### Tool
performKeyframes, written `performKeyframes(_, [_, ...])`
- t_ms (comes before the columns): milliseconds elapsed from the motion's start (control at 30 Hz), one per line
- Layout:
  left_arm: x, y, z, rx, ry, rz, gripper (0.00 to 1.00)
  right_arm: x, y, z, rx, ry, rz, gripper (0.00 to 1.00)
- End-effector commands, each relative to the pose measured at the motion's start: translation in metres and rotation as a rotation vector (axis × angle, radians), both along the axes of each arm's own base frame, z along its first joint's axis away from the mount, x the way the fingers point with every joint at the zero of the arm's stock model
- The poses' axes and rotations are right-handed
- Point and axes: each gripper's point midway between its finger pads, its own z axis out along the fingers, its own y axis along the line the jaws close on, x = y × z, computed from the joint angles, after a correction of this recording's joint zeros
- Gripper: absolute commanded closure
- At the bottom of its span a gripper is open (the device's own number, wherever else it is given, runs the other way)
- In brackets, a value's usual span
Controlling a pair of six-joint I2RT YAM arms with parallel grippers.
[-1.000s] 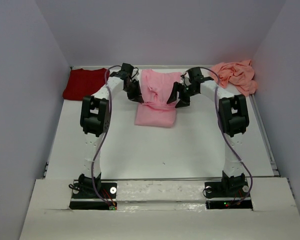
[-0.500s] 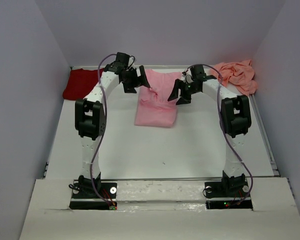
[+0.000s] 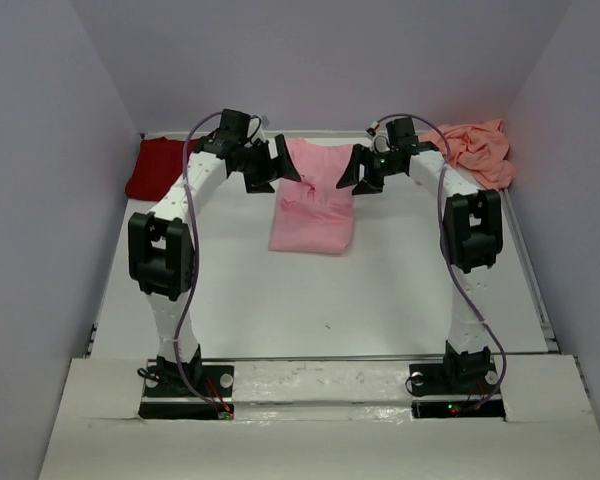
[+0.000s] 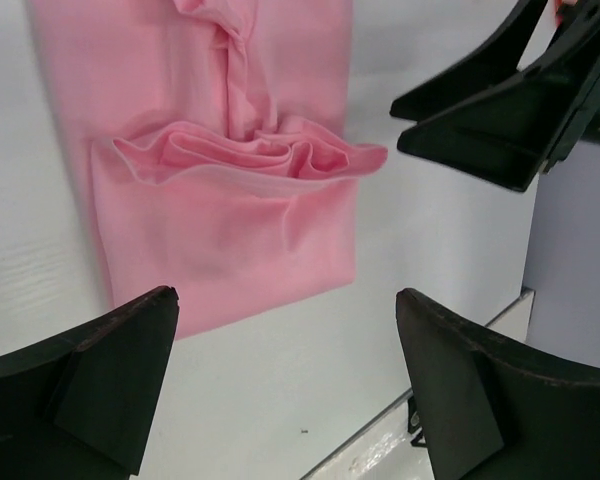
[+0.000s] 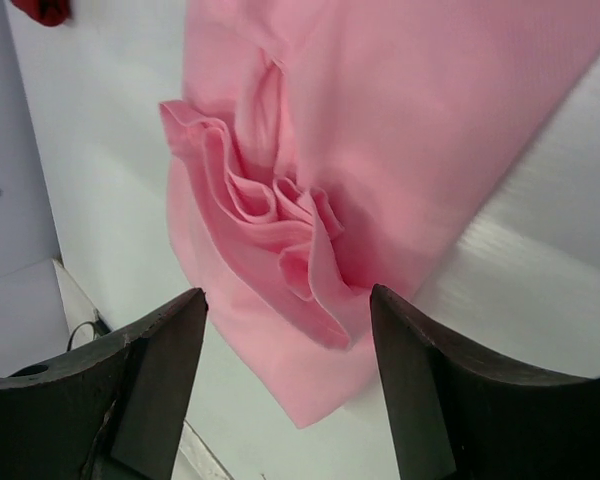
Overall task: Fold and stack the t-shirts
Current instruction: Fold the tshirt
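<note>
A light pink t-shirt (image 3: 313,200) lies part-folded in the middle of the white table, its near end doubled over into a bunched ridge (image 4: 250,158) (image 5: 270,215). A dark red t-shirt (image 3: 158,166) lies folded at the back left. A salmon-pink t-shirt (image 3: 474,149) sits crumpled at the back right. My left gripper (image 3: 271,166) hangs open above the pink shirt's left edge, holding nothing. My right gripper (image 3: 353,170) hangs open above its right edge, also free of cloth. In the left wrist view the right gripper's fingers (image 4: 500,110) show at top right.
Grey walls close in the table (image 3: 320,290) on the left, back and right. A raised white ledge (image 3: 320,375) with both arm bases runs along the near edge.
My left gripper let go of the pink shirt and opened. Both grippers rose. The folded end dropped onto the shirt.
</note>
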Motion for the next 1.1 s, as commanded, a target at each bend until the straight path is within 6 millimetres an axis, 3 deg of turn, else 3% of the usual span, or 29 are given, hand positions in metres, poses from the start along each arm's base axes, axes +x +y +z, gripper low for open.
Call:
performKeyframes(0, [-0.031, -0.014, 0.0, -0.036, 0.026, -0.102, 0.01, 0.025, 0.013, 0.024, 0.083, -0.132, 0.091, 0.28])
performKeyframes(100, [-0.049, -0.026, -0.012, -0.034, 0.056, -0.151, 0.01, 0.038, 0.018, 0.026, 0.105, -0.171, 0.128, 0.28])
performKeyframes(133, [-0.055, -0.029, -0.018, -0.032, 0.07, -0.162, 0.01, 0.045, 0.021, 0.036, 0.113, -0.209, 0.14, 0.26])
performKeyframes(233, [-0.068, -0.043, -0.025, -0.045, 0.09, -0.199, 0.01, 0.052, 0.024, 0.028, 0.119, -0.22, 0.176, 0.24])
performKeyframes(267, [-0.071, -0.046, -0.03, -0.046, 0.103, -0.205, 0.01, 0.056, 0.024, 0.036, 0.111, -0.241, 0.19, 0.24])
performKeyframes(300, [-0.074, -0.049, -0.032, -0.046, 0.109, -0.214, 0.01, 0.058, 0.024, 0.024, 0.108, -0.219, 0.196, 0.24])
performKeyframes(367, [-0.08, -0.056, -0.037, -0.042, 0.122, -0.235, 0.01, 0.06, 0.024, 0.019, 0.103, -0.213, 0.196, 0.25])
performKeyframes(567, [-0.087, -0.068, -0.05, -0.016, 0.156, -0.268, 0.01, 0.045, 0.023, -0.006, 0.107, -0.126, 0.204, 0.3])
performKeyframes(733, [-0.086, -0.071, -0.057, 0.006, 0.165, -0.283, 0.01, 0.038, 0.021, -0.005, 0.098, -0.12, 0.208, 0.31])
performKeyframes(900, [-0.09, -0.092, -0.069, -0.136, 0.194, -0.322, 0.01, 0.031, 0.023, -0.006, 0.127, -0.095, 0.221, 0.37])
performKeyframes(933, [-0.092, -0.094, -0.076, -0.151, 0.211, -0.322, 0.02, 0.031, 0.024, -0.007, 0.13, -0.09, 0.221, 0.38])
performKeyframes(967, [-0.087, -0.099, -0.074, -0.182, 0.178, -0.326, 0.11, 0.03, 0.024, -0.006, 0.135, -0.088, 0.223, 0.38])
performKeyframes(1033, [-0.085, -0.104, -0.074, -0.213, 0.187, -0.313, 0.19, 0.029, 0.024, -0.006, 0.138, -0.084, 0.225, 0.37])
performKeyframes(1067, [-0.083, -0.107, -0.073, -0.222, 0.181, -0.313, 0.29, 0.028, 0.024, -0.006, 0.139, -0.08, 0.225, 0.37])
